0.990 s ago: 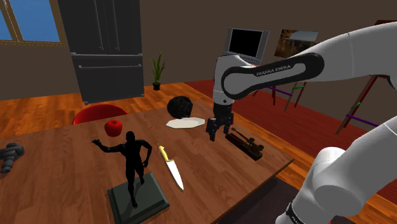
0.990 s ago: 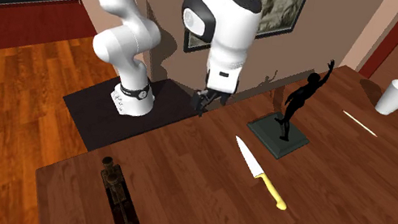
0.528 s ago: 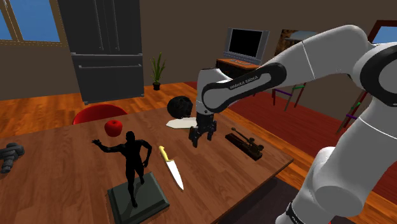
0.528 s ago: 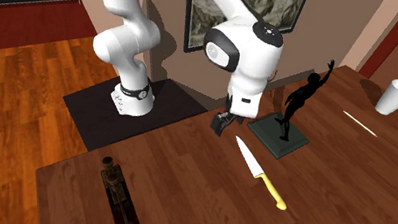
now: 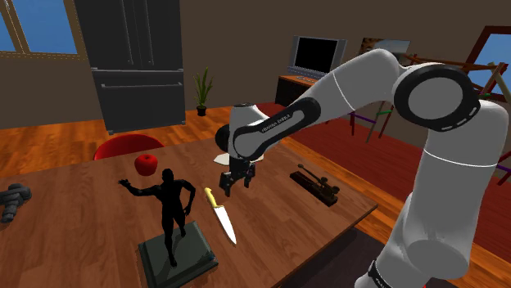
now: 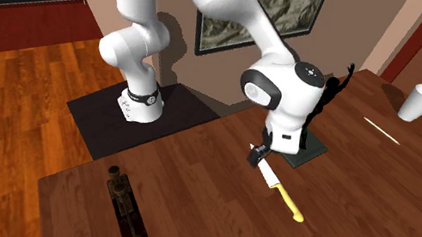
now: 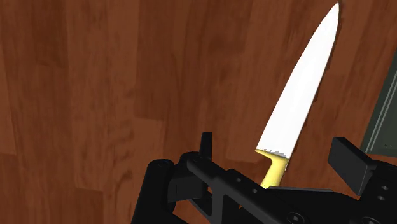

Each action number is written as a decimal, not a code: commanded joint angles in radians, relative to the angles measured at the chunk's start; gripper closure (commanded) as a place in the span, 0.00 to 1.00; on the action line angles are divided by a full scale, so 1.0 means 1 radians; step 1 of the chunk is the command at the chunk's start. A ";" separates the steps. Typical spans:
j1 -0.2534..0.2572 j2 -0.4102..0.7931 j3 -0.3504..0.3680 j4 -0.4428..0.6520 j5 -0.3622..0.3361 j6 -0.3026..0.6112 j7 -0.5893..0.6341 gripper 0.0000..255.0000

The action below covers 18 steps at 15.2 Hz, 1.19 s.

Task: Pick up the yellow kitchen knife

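Black two-finger gripper (image 5: 235,186) open, empty, above yellow-handled white-bladed kitchen knife (image 5: 219,214) at its 7 o'clock; grasp, lift not yet done.

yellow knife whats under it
The yellow-handled, white-bladed kitchen knife lies flat on the brown wooden table. In the wrist view the open black claw covers the handle's end.

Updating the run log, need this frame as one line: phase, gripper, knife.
phase: pre-grasp | gripper: open, above handle, not touching | yellow-handled knife: flat on table, not held | nearby: black figurine
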<state>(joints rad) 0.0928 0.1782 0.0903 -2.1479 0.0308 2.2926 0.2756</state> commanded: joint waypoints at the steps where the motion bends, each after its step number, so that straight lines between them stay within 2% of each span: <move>1: 0.010 0.078 0.002 0.069 -0.013 0.020 0.019 0.00; 8: 0.046 0.317 -0.004 0.297 -0.051 0.060 0.065 0.00; 17: 0.050 0.387 -0.009 0.294 -0.057 0.134 0.067 0.00; 18: 0.050 0.387 -0.008 0.294 -0.057 0.133 0.068 1.00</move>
<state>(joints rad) 0.1430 0.5648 0.0819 -1.8534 -0.0262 2.4241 0.3432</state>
